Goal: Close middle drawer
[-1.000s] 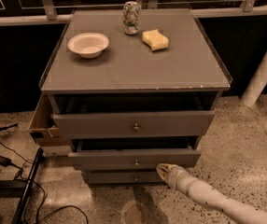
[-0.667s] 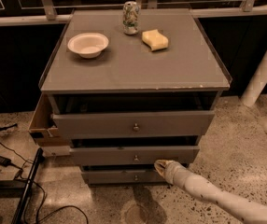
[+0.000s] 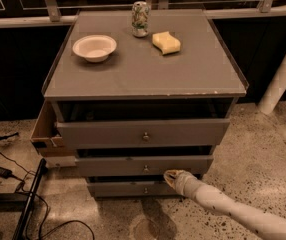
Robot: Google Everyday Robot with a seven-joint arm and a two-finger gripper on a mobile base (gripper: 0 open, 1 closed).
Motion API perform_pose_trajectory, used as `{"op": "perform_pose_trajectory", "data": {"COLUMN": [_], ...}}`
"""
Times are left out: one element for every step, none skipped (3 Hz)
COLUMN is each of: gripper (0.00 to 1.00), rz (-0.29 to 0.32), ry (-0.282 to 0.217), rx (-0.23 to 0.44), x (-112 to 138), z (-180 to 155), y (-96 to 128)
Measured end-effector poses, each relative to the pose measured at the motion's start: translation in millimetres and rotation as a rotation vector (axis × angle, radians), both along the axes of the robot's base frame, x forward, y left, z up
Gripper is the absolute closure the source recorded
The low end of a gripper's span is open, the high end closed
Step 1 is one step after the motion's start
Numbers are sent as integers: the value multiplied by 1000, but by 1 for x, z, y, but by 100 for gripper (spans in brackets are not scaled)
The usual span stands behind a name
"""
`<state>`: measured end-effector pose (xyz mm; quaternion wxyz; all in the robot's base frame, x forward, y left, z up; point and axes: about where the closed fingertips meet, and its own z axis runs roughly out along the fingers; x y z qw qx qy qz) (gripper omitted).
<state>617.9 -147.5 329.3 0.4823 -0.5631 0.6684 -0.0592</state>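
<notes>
Reaching in from the lower right, the hand (image 3: 172,176) sits just at the lower right edge of the middle drawer (image 3: 118,165), which juts out slightly beneath the further-open top drawer (image 3: 108,133). The hand is shut. A bowl (image 3: 94,47) rests on the worktop (image 3: 148,71).

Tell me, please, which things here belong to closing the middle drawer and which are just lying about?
Job: middle drawer, partly open; claw at its front, right side.
Lying about: bowl, can, sponge, top drawer, bottom drawer, cables.
</notes>
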Motion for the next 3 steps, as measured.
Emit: {"op": "perform_pose_trajectory", "data": {"gripper": [100,100,100], "rz": [50,59,63], "ry": [75,186,343], "rx": [9,48,115], "x": [-17,-39,-82], "z": [1,30,45], "y": [1,-30,-54]}}
